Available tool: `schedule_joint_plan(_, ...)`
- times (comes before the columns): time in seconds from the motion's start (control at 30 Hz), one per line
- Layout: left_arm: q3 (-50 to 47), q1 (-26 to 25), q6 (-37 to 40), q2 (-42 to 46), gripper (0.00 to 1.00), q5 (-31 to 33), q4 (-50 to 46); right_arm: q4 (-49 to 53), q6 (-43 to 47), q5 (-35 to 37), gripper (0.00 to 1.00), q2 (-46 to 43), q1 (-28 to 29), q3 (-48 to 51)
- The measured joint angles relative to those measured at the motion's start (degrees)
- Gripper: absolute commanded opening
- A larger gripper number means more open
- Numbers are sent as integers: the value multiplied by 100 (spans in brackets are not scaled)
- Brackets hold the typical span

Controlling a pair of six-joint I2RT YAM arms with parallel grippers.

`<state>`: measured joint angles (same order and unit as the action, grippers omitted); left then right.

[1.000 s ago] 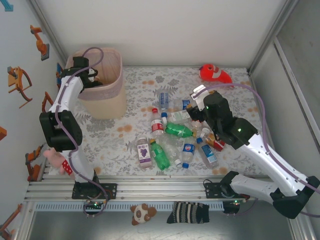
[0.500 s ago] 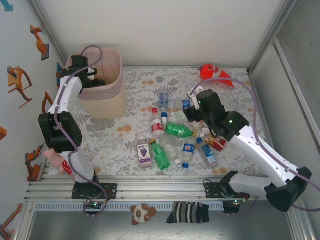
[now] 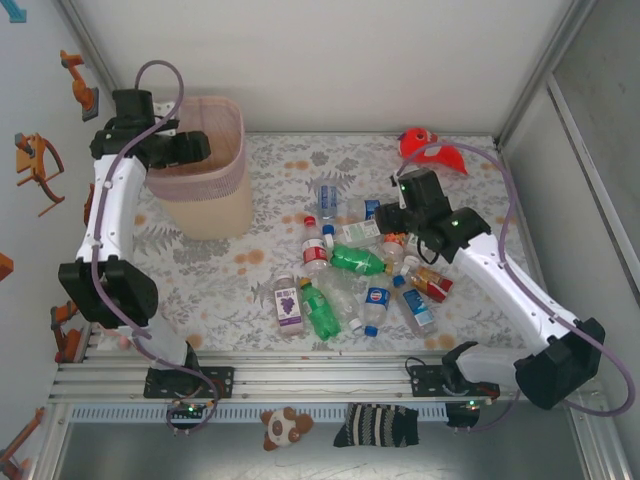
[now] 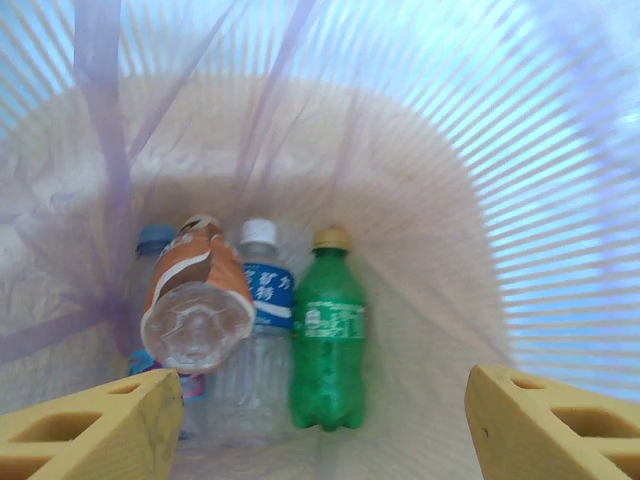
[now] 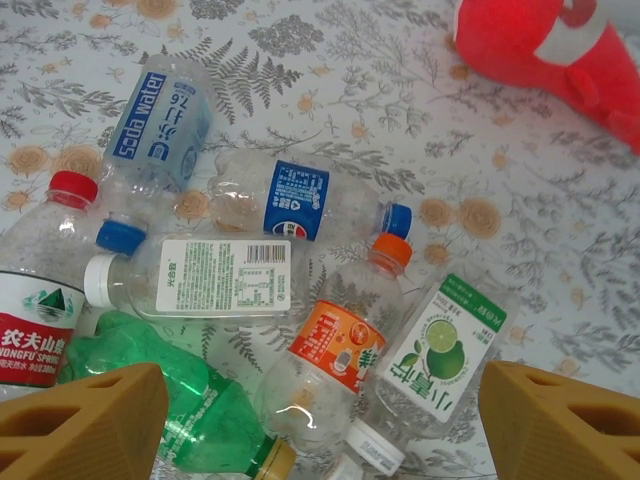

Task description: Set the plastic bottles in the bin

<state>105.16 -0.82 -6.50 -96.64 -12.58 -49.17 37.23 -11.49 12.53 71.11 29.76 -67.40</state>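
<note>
Overhead view first: left claw [image 3: 188, 148] hangs over the rim of the bin [image 3: 236, 160], which stands at the far left of the floral cloth [image 3: 200, 290]. Plastic bottles [image 3: 345, 262] lie in a loose heap mid-table, well apart from the bin. Right claw [image 3: 392, 222] hovers over the heap's far right side, with the red fish plush [image 3: 425, 148] just beyond it, crossed by the arm's cable.

Left wrist camera now, looking down into the bin: yellow fingers [image 4: 90, 425] sit wide apart at the bottom corners with nothing between them, so that claw is open and empty. On the bin's floor lies a green bottle [image 4: 327, 350] with a yellow cap. A blue-labelled bottle [image 4: 262, 300] touches its side, and an orange-labelled bottle [image 4: 195, 300] lies beside that, base toward the lens.

Right wrist camera: the fingers are spread wide here too, open and gripping nothing, above the heap. Between them lie an orange-capped bottle [image 5: 335, 355] and a lime-labelled bottle [image 5: 440, 350], touching. A soda water bottle [image 5: 160, 125] lies farther off, and the plush fills the top right corner.
</note>
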Motion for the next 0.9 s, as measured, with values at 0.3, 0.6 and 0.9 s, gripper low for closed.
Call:
schedule_joint_plan(0.3,79,0,-210,608,74,-769,-2,208,-555,-573,74,437,-732,2)
schedule_joint_plan(0.6,-844,-46,-758,1377,74,-1725,535,302,-1290,-175,74,927,-1073,125)
schedule_joint_plan(0.9,-1751,-380,-1268,1696,74,-2177,1248,-61,-1818,-81,74,1541,-1401,723)
